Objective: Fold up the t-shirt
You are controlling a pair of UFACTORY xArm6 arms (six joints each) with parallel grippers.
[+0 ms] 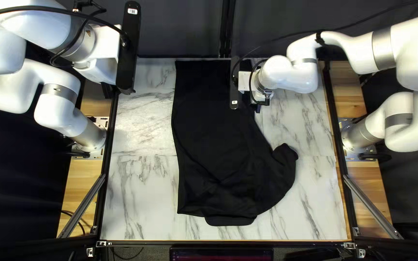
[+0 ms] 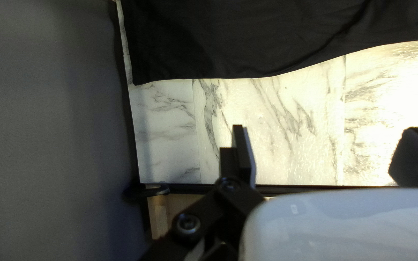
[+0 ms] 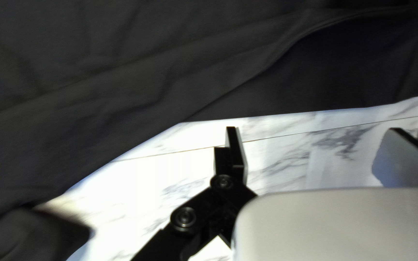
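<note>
The black t-shirt (image 1: 214, 145) lies across the middle of the table, its far end at the back edge and a rumpled, rounded bulge toward the near right. My left gripper (image 1: 108, 90) is raised over the table's far left corner, off the cloth. In the left wrist view, my left gripper (image 2: 327, 154) is open over bare marble, and the shirt (image 2: 247, 38) lies ahead of it. Beside the shirt's far right edge is my right gripper (image 1: 258, 108). Seen from its own wrist, my right gripper (image 3: 321, 157) holds its fingers wide apart with nothing between them; the shirt (image 3: 122, 87) spreads ahead and to one side.
Marble tabletop (image 1: 141, 193) shows on both sides of the shirt. A dark curtain (image 1: 180, 29) hangs behind the far edge. Dark frame bars (image 1: 106, 164) run along the table's sides, and a screen (image 1: 221, 254) sits below the near edge.
</note>
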